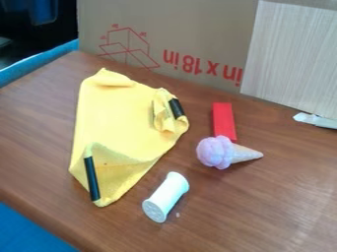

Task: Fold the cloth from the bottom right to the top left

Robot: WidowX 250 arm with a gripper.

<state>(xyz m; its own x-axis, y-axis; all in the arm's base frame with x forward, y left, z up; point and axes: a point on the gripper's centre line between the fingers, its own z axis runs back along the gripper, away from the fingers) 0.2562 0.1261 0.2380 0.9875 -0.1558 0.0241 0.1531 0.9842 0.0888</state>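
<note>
White spool (166,197) nearest, lying on table (276,206) by the yellow cloth's (121,115) lower right edge; toy ice cream cone (227,152) and red block (223,120) off to the right, probably clutter, leaving the cloth's top-left side free for the fold. Cloth spread for folding, presumably, but rumpled, some edges turned over. Gripper: not holding the cloth; can't tell opening, or where cloth lies relative to it.
</note>
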